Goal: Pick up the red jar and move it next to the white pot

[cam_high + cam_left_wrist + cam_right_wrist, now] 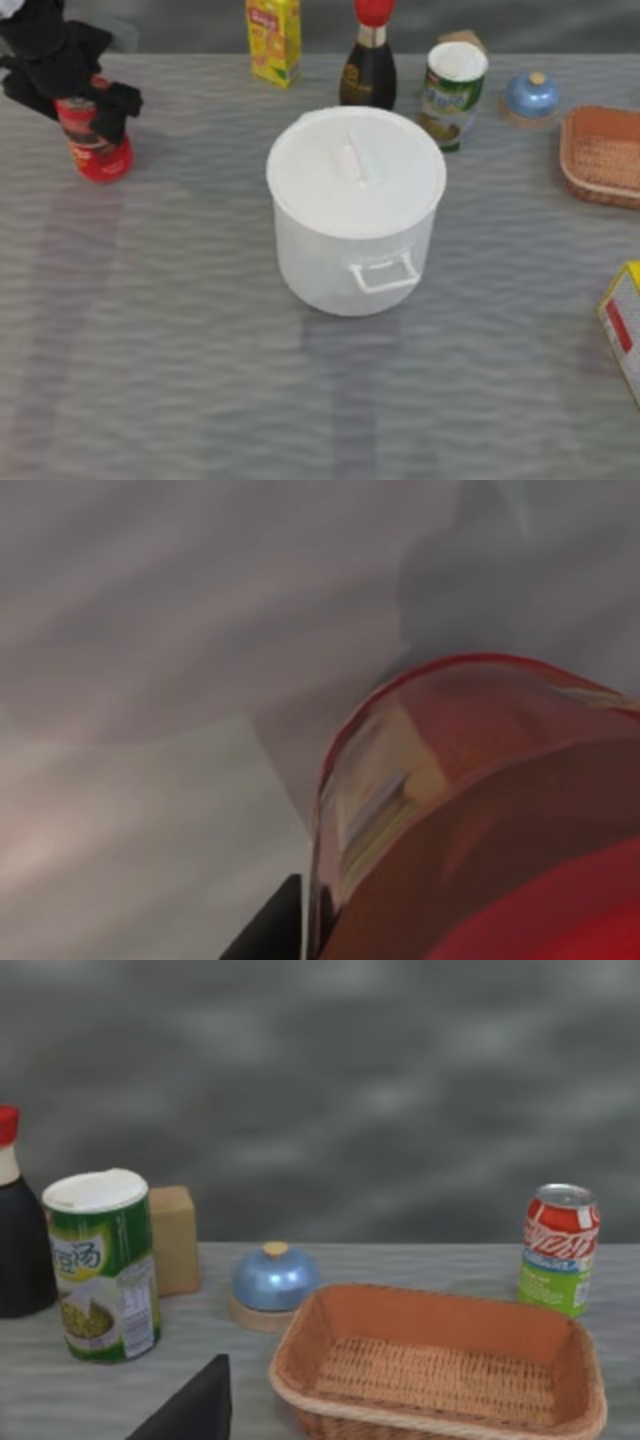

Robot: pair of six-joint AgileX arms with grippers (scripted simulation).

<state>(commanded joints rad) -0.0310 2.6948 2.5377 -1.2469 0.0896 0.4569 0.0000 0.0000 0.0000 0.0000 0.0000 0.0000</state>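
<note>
The jar was at the far left of the bench, well apart from the pot, and it was tilted rather than upright, its base swung toward the camera. Whether it was clear of the bench or still touching it could not be told. The left gripper was wrapped around its upper half, one dark finger down the jar's right side and the rest of the hand covering the lid, so the jaws looked closed on the jar. The grip sat high on the body, probably so that the base stayed free for setting down. In the left wrist view the jar filled the near field, its label band and red wall pressed close beside a finger; that fitted a jar lying between the jaws, not beside them.

The pot stood at mid-bench with its side handle facing the near edge. Open bench lay on its left, between it and the jar, and that seemed the natural place for the jar.

Behind the pot a carton, a bottle and a can stood in a row. A bell and a basket lay further right.

The right gripper did not appear from above; its wrist view showed only a dark finger tip, so how its jaws stood I could not tell.
</note>
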